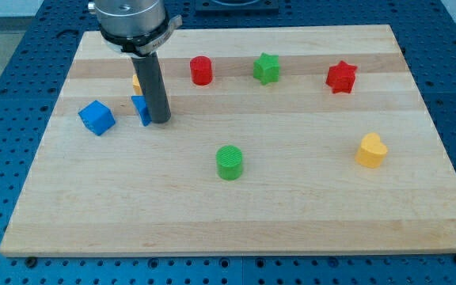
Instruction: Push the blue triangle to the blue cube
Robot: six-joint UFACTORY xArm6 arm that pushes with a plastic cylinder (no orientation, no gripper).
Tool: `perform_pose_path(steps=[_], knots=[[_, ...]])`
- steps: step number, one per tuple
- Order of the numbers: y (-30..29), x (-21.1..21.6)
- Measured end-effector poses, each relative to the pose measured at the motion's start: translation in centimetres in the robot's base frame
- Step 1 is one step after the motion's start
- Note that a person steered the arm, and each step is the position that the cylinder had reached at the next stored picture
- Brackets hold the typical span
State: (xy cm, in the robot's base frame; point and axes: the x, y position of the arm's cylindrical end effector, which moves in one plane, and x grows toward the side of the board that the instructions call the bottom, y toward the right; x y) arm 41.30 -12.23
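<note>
- Worktop (307, 214): pale wood board on a blue perforated base.
- Nearest me: green cylinder (229, 162), low centre. Yellow heart (371, 150) well off to the view's right of it.
- Mid-left: blue cube (96, 117) near the left edge, sitting free.
- Blue triangle (141, 109) just to the view's right of the cube, small gap between them, not touching.
- My tip (160, 121) is down on the board, right against the triangle's right side, triangle partly hidden behind the rod.
- No jaws on this rig, just the rod, so nothing grasped.
- Yellow block (136, 81) peeks out behind the rod, shape can't tell.
- Far row, left to right: red cylinder (202, 70), green star (267, 68), red star (341, 77).
</note>
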Motion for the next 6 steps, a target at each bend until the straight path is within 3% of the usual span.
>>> perform_pose_path(steps=[1, 4, 6], knots=[[3.5, -0.2], [-5.9, -0.8], [-2.3, -2.9]])
